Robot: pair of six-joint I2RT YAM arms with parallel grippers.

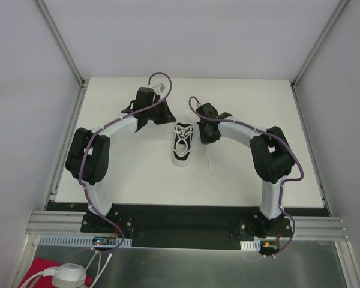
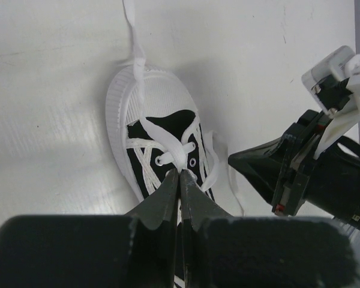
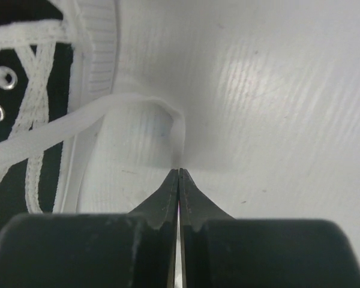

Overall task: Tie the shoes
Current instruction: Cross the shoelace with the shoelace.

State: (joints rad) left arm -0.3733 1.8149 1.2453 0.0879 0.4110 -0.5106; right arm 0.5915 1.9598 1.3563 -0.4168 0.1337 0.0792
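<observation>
The left gripper [image 2: 180, 175] is closed, its fingertips pinched together on a white lace [image 2: 175, 157] at the upper eyelets of the sneaker [image 1: 183, 143]. The right gripper [image 3: 179, 173] is closed too, just beside the shoe's white sole; a lace strand loops out from the eyelets over the sole rim and down to its tips, where it appears nipped. The black sneaker stands on its sole mid-table [image 1: 132, 174], between the two grippers, white toe away from the arms' bases.
</observation>
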